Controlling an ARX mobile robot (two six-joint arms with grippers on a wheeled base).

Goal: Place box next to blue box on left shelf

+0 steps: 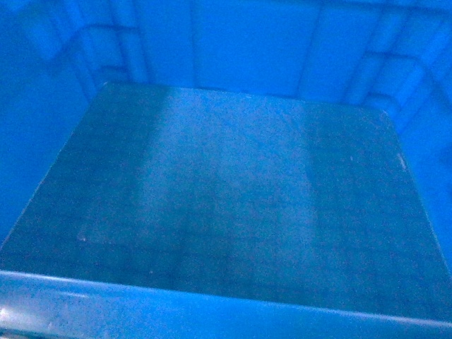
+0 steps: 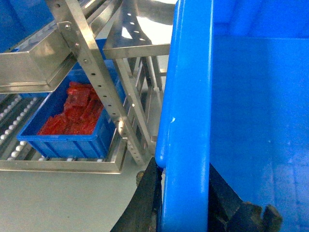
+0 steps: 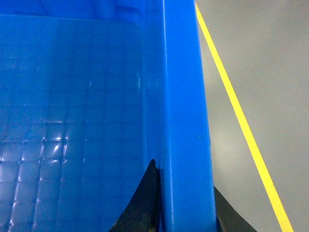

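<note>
The box (image 1: pixel 226 198), a large bright blue crate with a grid-embossed floor, is empty and fills the whole head view. My left gripper (image 2: pixel 183 171) is shut on its left rim (image 2: pixel 188 96), one black finger outside and one inside the wall. The crate's right rim (image 3: pixel 183 96) is pinched the same way by my right gripper (image 3: pixel 184 176). In the left wrist view, a smaller blue box (image 2: pixel 63 140) holding red packets (image 2: pixel 72 113) sits on the shelf (image 2: pixel 91 72), to the left of the crate and lower down.
The shelf is a steel rack with perforated uprights and white rollers (image 2: pixel 14 130) under the smaller box. Grey floor (image 2: pixel 58 198) lies between the rack and the crate. A yellow line (image 3: pixel 241 125) runs along the floor on the crate's right.
</note>
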